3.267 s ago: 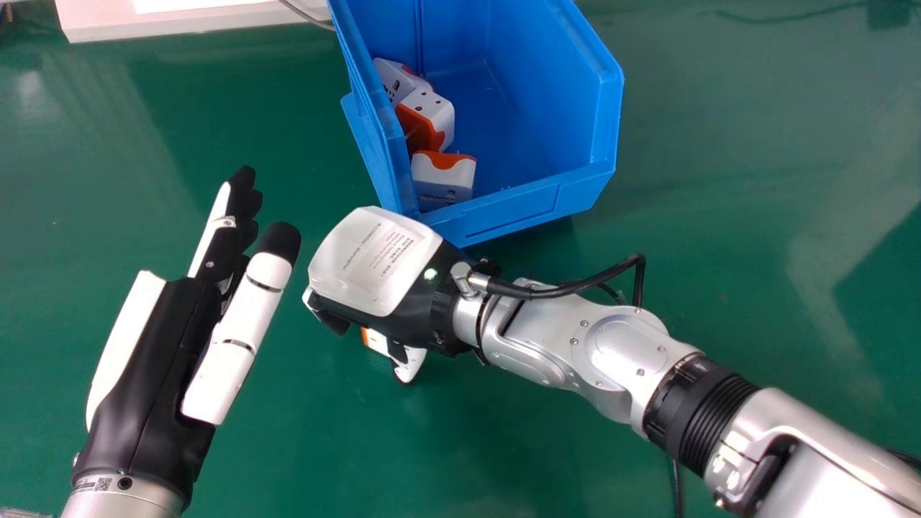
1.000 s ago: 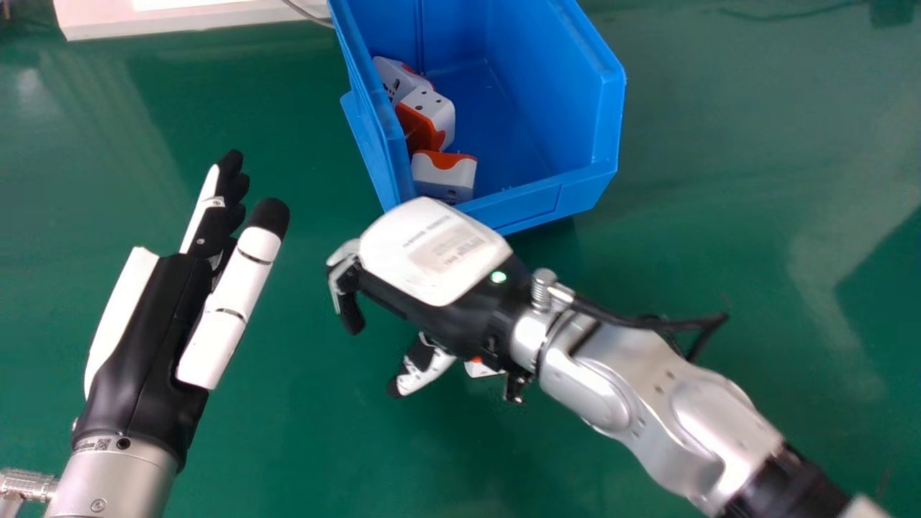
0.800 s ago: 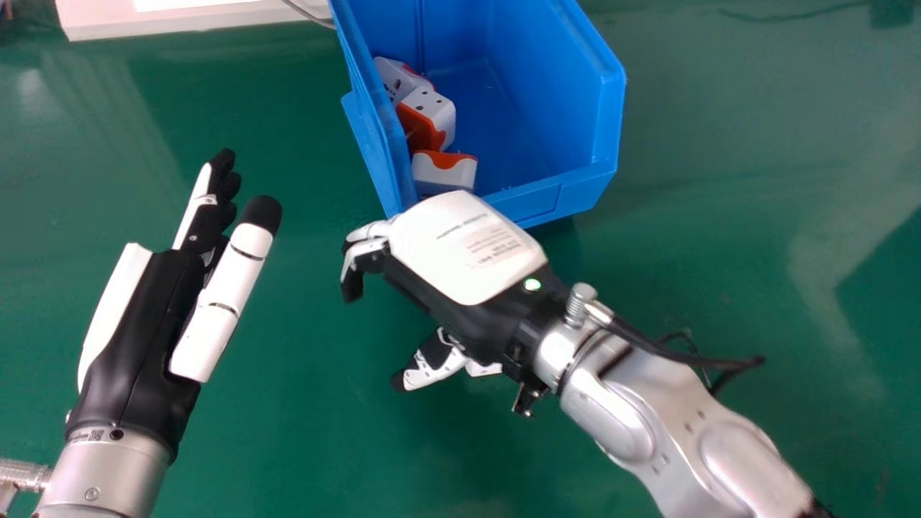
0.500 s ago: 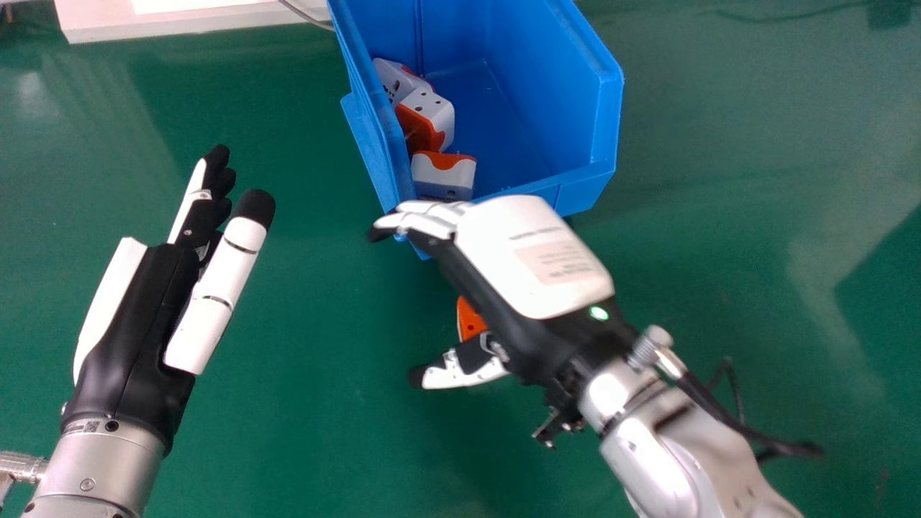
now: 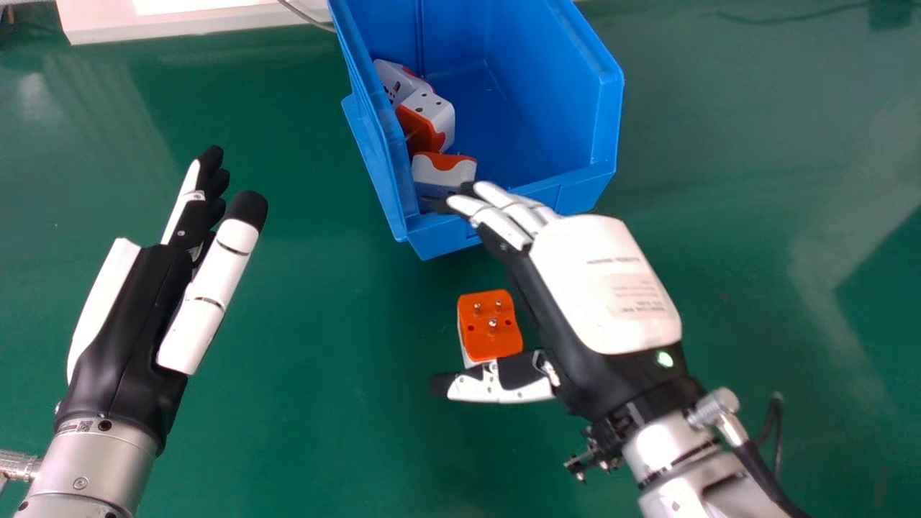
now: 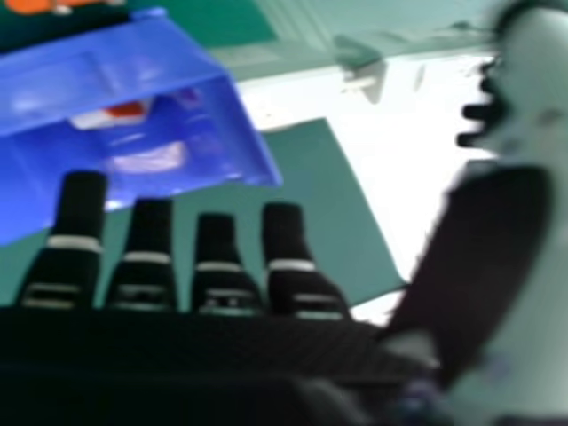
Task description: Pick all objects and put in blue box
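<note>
At the left, the left hand [image 5: 137,309] had its fingers straight and close together, its thumb a little apart. Next came the blue box [image 5: 446,237], with three orange-and-white adapters [image 5: 426,119] along its left wall. Just nearer the robot, the loose adapter [image 5: 491,327] rested pins-up on the tabletop [image 5: 302,403], between the thumb and fingers of the right hand [image 5: 604,288]. Those fingers were straight, slightly spaced, gripping nothing; the thumb stood well away from them. Closing too high could have pinched only the pins and let the adapter slip. A thumb sweep could have skidded it, and fingertips overlapping the box's front rim could have caught there and shoved the box.
</note>
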Available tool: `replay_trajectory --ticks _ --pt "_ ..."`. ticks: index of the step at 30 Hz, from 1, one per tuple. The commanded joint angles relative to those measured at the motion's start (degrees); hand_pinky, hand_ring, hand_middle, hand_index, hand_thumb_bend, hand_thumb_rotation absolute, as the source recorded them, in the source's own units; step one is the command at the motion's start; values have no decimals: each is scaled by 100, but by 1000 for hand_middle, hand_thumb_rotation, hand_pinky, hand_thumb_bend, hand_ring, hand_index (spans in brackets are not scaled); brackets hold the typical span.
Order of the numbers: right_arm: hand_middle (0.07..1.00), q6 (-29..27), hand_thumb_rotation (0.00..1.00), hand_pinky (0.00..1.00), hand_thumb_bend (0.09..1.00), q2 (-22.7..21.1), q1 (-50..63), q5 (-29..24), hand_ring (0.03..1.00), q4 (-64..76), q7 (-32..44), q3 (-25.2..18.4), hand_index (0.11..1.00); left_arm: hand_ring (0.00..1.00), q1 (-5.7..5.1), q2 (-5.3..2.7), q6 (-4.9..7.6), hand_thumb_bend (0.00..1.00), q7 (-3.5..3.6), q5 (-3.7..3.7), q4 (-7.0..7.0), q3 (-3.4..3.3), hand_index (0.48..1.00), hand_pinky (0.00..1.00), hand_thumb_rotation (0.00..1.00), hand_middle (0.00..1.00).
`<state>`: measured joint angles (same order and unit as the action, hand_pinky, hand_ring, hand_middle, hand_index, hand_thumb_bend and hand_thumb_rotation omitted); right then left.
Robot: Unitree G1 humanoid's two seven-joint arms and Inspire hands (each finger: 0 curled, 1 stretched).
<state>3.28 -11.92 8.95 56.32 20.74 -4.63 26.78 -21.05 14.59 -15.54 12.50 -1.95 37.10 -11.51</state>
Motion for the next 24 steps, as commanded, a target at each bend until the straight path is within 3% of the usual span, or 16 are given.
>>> replay_trajectory --ticks 1,8,14,24 --pt "929 17 439 768 795 58 135 -23 898 205 -128 -85 866 1000 2 51 150 605 32 81 54 -69 1000 1000 1000 1000" --pt "928 117 473 782 812 215 373 -78 901 108 -189 -158 869 1000 -10 66 199 587 64 162 24 -108 1000 1000 1000 1000" --pt "921 101 445 768 806 260 330 -172 890 -297 -344 -217 859 1000 -20 74 217 578 108 176 58 -130 1000 1000 1000 1000" --pt "878 -41 368 730 784 -86 -238 -327 847 -1274 -260 -286 822 1000 -16 90 233 574 151 204 62 -156 1000 1000 1000 1000"
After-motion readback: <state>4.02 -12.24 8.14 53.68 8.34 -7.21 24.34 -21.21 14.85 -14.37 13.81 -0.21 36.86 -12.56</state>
